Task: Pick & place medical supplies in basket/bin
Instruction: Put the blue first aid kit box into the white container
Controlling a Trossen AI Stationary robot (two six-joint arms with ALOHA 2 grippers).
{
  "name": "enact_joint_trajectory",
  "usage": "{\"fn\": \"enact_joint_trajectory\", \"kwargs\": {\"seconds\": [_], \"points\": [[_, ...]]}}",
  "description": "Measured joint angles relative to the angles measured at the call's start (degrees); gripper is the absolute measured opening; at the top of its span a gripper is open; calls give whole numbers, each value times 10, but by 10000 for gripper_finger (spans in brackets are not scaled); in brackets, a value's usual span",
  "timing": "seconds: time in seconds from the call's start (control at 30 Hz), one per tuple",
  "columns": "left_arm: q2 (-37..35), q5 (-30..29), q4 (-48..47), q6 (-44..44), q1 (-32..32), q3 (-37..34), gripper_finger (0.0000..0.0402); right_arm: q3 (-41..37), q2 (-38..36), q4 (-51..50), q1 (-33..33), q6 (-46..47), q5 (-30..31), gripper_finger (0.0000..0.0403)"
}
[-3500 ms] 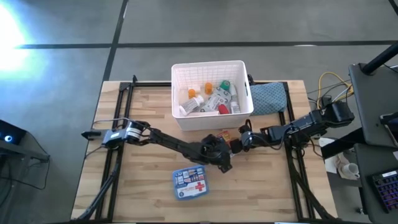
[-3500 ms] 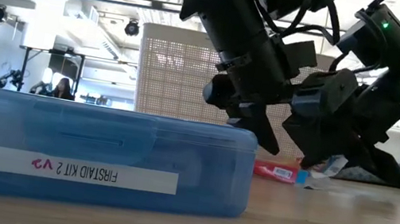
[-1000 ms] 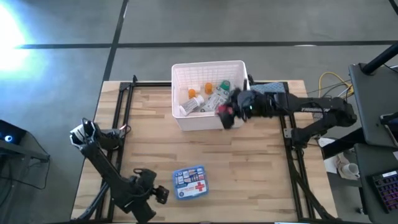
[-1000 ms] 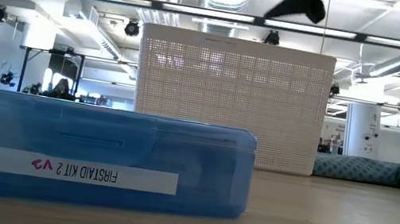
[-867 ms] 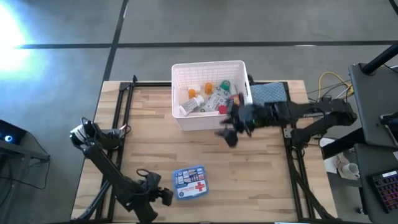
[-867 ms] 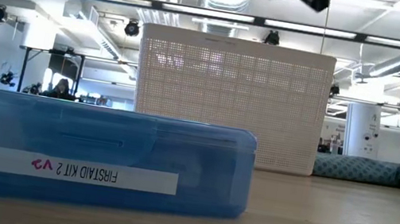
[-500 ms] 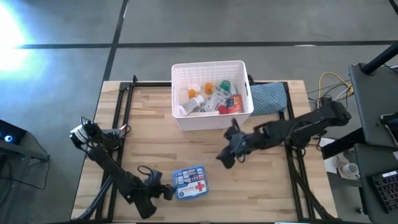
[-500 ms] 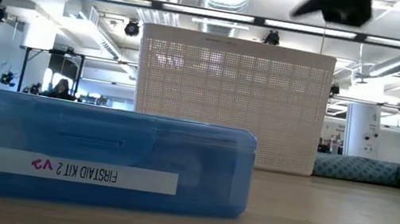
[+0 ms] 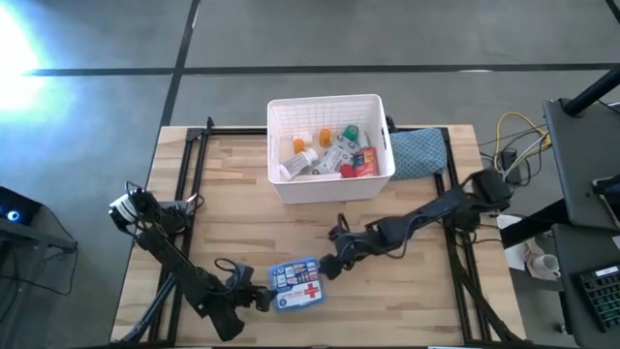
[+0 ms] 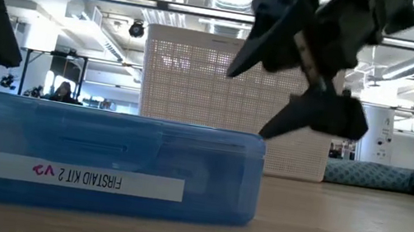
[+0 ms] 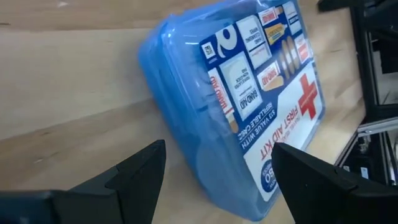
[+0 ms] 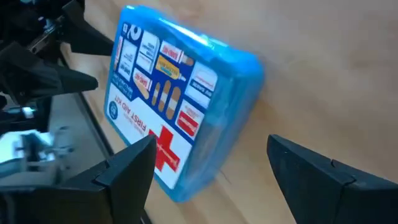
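The blue first-aid kit (image 9: 297,284) lies flat on the table near its front edge, label up; it fills the low view's foreground (image 10: 100,161). My left gripper (image 9: 260,299) stands open just off the kit's left end, fingers straddling that end (image 11: 217,180) without touching. My right gripper (image 9: 329,265) hangs open above the kit's right far corner (image 12: 211,186), slanting down, clear of it (image 10: 283,82). The white basket (image 9: 325,99) at the table's far middle holds several supplies (image 9: 329,155).
A blue-grey folded cloth (image 9: 418,153) lies right of the basket. Black rails run along both sides of the table (image 9: 455,262). Bare wood lies between the basket's near wall (image 10: 235,95) and the kit.
My right gripper has swung from above the basket's right near corner down and toward the table's near left, stopping over the kit's right end, and has rolled. My left gripper has sunk and tipped forward beside the kit's left end, then kept still. The kit has stayed put.
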Motion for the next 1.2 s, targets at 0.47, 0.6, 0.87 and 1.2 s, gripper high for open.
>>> {"fn": "enact_joint_trajectory", "kwargs": {"seconds": [0.47, 0.6, 0.87, 1.2], "points": [[0, 3, 34, 58, 38, -1, 271, -1, 111, 125, 0, 18, -54, 299], [2, 16, 43, 79, 49, -4, 271, 0, 131, 144, -1, 21, -64, 301], [31, 52, 78, 77, 56, -13, 271, -2, 118, 155, -8, -23, -72, 296], [37, 72, 110, 91, 65, -47, 271, 14, 77, 130, -13, -60, -66, 309]]}}
